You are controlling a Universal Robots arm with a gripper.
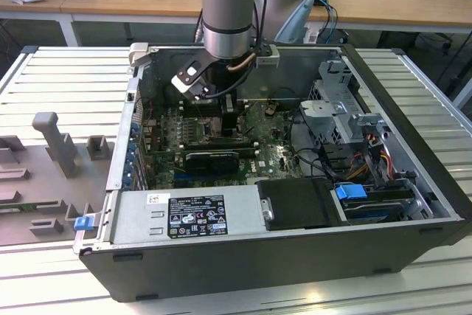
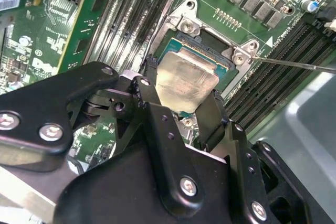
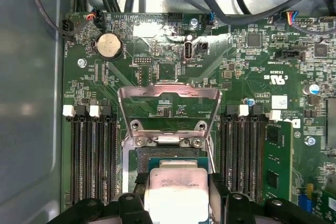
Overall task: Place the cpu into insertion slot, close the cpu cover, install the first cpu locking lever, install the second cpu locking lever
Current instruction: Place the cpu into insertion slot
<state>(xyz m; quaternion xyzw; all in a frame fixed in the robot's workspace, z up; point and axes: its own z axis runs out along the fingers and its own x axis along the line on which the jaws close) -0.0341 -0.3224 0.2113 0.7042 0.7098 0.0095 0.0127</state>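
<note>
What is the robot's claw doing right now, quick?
Gripper: closed, holding the cpu by two opposite edges.

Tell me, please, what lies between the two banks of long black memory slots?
In the first wrist view, the black-framed insertion slot, the open grey metal cpu cover, and the silvery square cpu held by the gripper.
</note>
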